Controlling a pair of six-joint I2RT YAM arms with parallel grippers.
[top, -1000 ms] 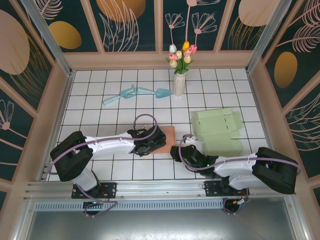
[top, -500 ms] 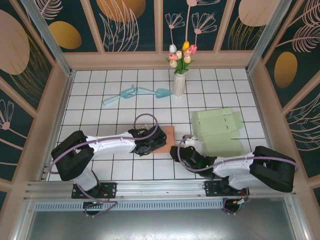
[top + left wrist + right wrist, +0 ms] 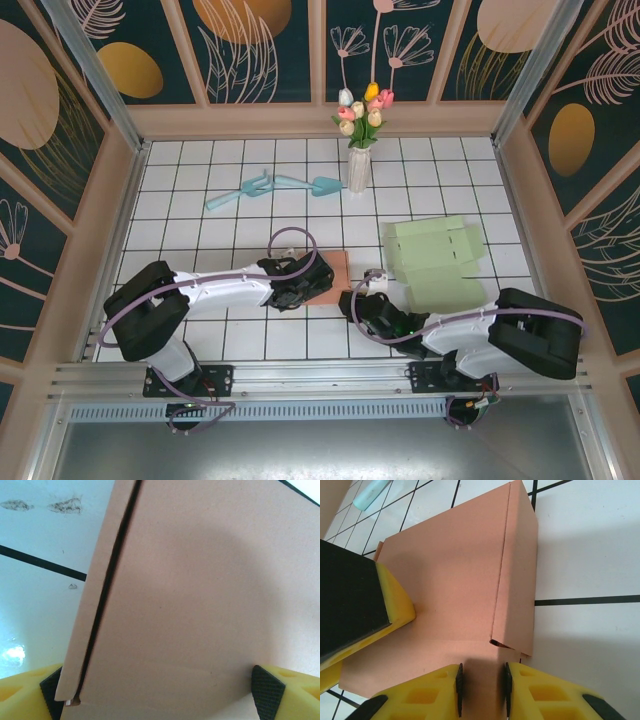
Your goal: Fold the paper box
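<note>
A small brown paper box (image 3: 335,268) lies on the white tiled table between my two grippers. My left gripper (image 3: 300,283) comes at it from the left with its jaws wide. In the left wrist view the box (image 3: 200,605) spans the whole gap of the gripper (image 3: 160,695), the left pad by its left edge and the right pad over its face. My right gripper (image 3: 360,303) is at the box's near right corner. In the right wrist view the box (image 3: 450,580) has its side wall folded up, and the gripper (image 3: 481,687) hovers a narrow gap apart over the near flap. One of the left fingers (image 3: 395,605) rests at the box's left.
A flat pale green cardboard sheet (image 3: 435,265) lies right of the box. A white vase of flowers (image 3: 358,168) stands at the back centre, with light blue plastic scoops (image 3: 270,186) to its left. Patterned walls enclose the table.
My right gripper has crept a little to the left, closer to the box's near corner. The left gripper and the box have stayed put.
</note>
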